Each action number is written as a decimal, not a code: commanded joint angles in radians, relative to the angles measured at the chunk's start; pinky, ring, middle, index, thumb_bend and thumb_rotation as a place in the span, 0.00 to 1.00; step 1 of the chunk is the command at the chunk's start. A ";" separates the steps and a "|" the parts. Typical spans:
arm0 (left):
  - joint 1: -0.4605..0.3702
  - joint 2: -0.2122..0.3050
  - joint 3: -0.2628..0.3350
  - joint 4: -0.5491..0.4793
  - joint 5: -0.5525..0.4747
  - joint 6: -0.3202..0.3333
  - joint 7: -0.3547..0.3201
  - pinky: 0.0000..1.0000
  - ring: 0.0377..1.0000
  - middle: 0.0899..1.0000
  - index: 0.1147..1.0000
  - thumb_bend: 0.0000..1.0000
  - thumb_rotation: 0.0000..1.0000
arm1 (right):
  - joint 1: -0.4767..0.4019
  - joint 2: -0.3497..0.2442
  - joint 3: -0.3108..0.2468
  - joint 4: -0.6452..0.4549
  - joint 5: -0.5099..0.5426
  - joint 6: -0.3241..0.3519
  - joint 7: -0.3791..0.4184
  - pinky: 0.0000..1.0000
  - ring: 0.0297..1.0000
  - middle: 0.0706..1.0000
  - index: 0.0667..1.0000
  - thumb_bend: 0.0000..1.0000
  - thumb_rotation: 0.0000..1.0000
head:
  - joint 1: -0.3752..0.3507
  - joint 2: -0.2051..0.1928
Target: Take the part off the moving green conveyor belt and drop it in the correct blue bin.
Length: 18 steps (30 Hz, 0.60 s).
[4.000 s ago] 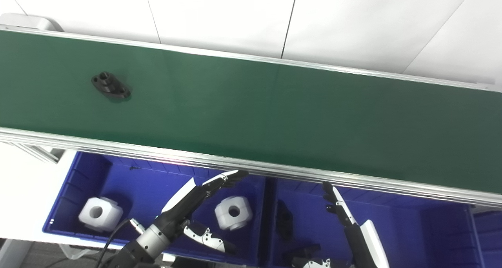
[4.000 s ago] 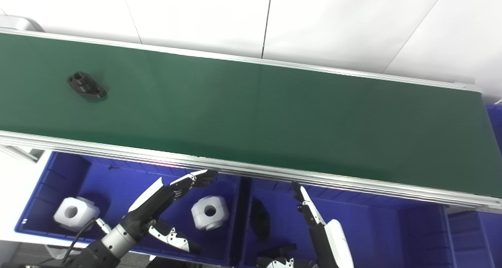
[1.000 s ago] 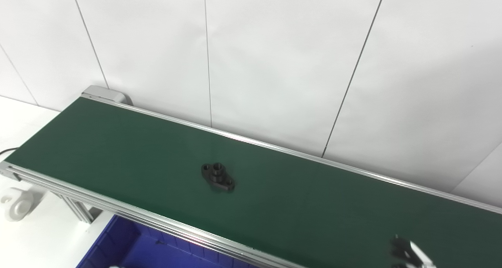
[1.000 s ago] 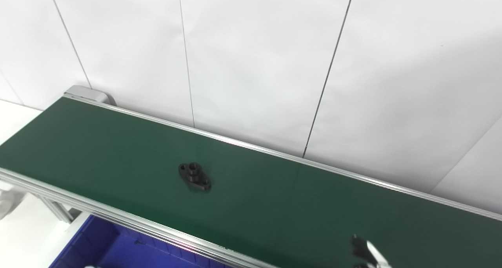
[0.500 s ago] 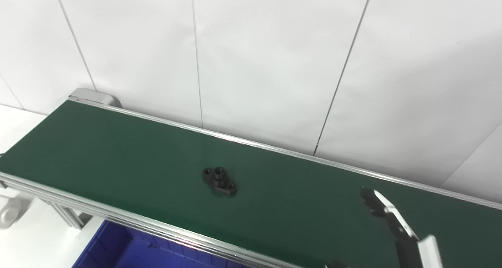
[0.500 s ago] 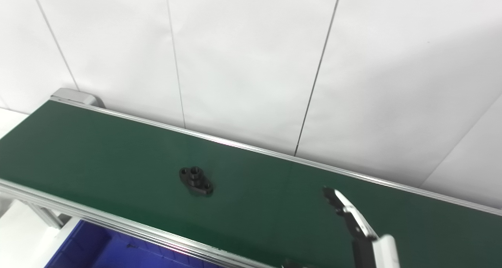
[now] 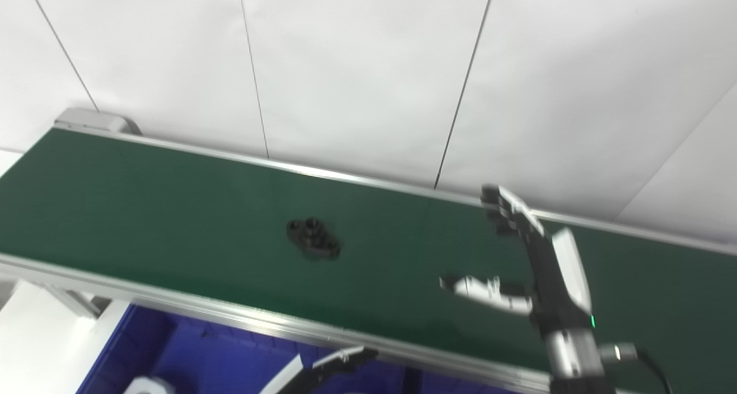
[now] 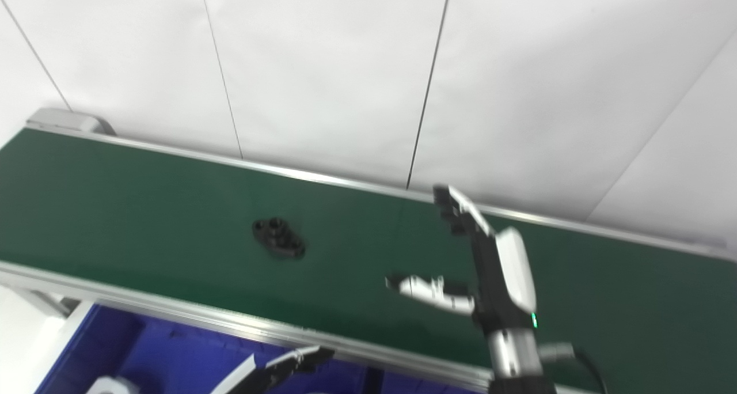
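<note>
White panelled wall (image 7: 357, 65) behind; green conveyor belt (image 7: 144, 198) runs diagonally across frame. Black flanged part (image 7: 313, 239) lies mid-belt, left of centre. Right hand (image 7: 518, 267), well apart at centre right, fingers and thumb spread, empty. Left hand (image 7: 328, 368) at bottom edge: state unclear.

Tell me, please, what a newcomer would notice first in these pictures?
First the green conveyor belt slanting across the view, with a small black flanged part lying near its middle. Next, the right hand, open, raised over the belt to the part's right, not touching it.
</note>
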 commanded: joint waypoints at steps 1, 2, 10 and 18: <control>0.004 0.017 0.017 -0.048 -0.029 -0.035 -0.019 0.87 0.89 0.89 0.86 0.90 0.24 | -0.047 0.010 0.002 -0.015 -0.006 0.031 0.007 0.67 0.74 0.79 0.84 0.81 0.34 | -0.006 0.029; 0.003 0.020 0.023 -0.054 -0.039 -0.035 -0.030 0.87 0.89 0.89 0.86 0.89 0.23 | -0.067 0.013 0.004 -0.009 -0.007 0.043 0.013 0.68 0.74 0.80 0.84 0.81 0.33 | -0.009 0.038; -0.008 0.016 0.069 -0.084 -0.040 -0.034 -0.072 0.82 0.86 0.87 0.84 0.91 0.25 | -0.167 0.030 0.044 0.035 -0.052 0.137 0.049 0.66 0.74 0.77 0.85 0.83 0.36 | 0.009 0.069; -0.002 0.002 0.091 -0.086 -0.043 -0.036 -0.102 0.81 0.85 0.86 0.83 0.92 0.23 | -0.226 0.038 0.103 0.137 -0.086 0.132 0.053 0.64 0.72 0.76 0.84 0.85 0.36 | 0.012 0.009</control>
